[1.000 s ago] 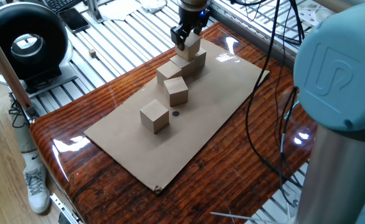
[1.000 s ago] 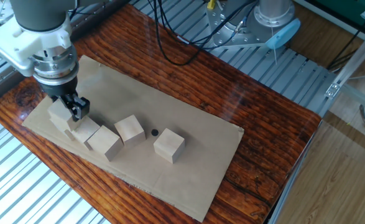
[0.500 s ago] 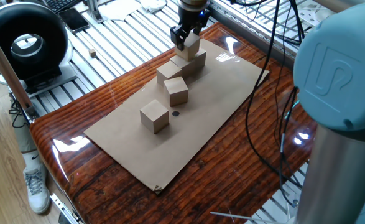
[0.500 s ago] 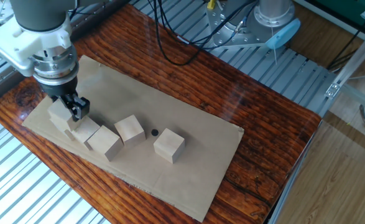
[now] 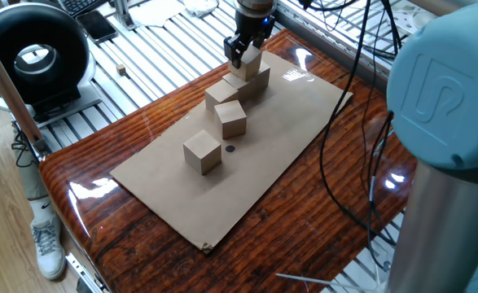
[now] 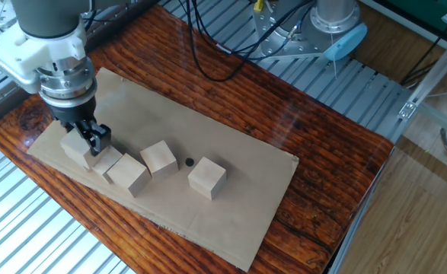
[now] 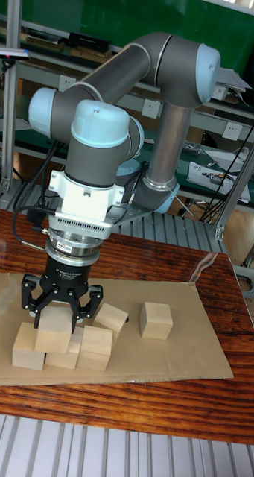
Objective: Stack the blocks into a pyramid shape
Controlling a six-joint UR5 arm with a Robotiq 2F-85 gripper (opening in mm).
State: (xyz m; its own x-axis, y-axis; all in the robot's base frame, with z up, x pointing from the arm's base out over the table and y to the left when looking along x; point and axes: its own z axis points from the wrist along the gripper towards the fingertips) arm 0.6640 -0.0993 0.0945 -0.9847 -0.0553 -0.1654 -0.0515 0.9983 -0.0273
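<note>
My gripper [image 7: 58, 307] is shut on a light-tan wooden block [image 7: 55, 333], with a finger on each side of it. That block sits low over the left end of a row of blocks [image 7: 80, 353] on the cardboard sheet; I cannot tell whether it touches them. In one fixed view the gripper [image 5: 243, 52] and its block [image 5: 252, 62] are at the sheet's far end, above the row [image 5: 223, 94]. Two more blocks [image 5: 232, 119] [image 5: 203, 153] lie singly nearer the middle. The other fixed view shows the gripper [image 6: 88, 135], the held block [image 6: 75, 146] and the row [image 6: 127, 173].
The brown cardboard sheet [image 5: 271, 155] lies on the glossy wooden table [image 5: 320, 236]. A small black dot [image 6: 188, 162] marks the sheet between the two single blocks. Black cables [image 5: 344, 130] hang at the right. A round black device [image 5: 33, 59] stands beyond the table's left edge.
The gripper has come down a little with its block, closer onto the row. The other blocks have not moved.
</note>
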